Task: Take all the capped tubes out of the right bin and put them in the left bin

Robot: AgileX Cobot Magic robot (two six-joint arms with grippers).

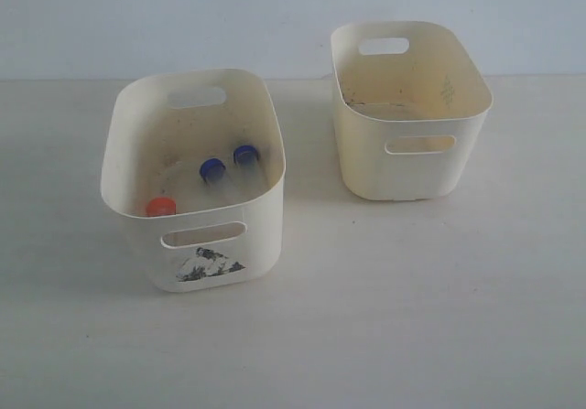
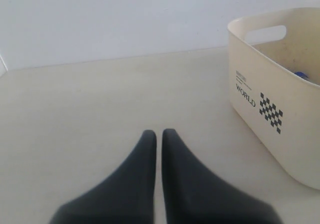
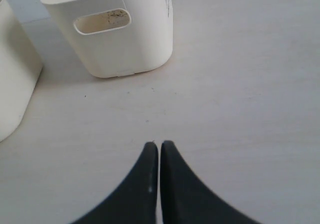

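Note:
The left bin [image 1: 261,235], cream with a torn grey-black sticker on its front, holds all three capped tubes: one with an orange-red cap [image 1: 161,207] and two with blue caps [image 1: 212,168] [image 1: 245,156]. The right bin [image 1: 412,166], plain-fronted with a faint mark on its inner wall, shows no tubes inside. Neither gripper appears in the exterior view. My left gripper [image 2: 159,133] is shut and empty over bare table, with the left bin [image 2: 280,129] beside it and a blue cap [image 2: 300,74] peeking over the rim. My right gripper [image 3: 159,144] is shut and empty, short of the right bin [image 3: 130,48].
Both bins stand on a pale table [image 1: 412,317] against a light wall [image 1: 229,16]. A corner of the left bin [image 3: 15,83] edges into the right wrist view. The left bin's side carries a black "WORLD" print and a checker patch [image 2: 271,113].

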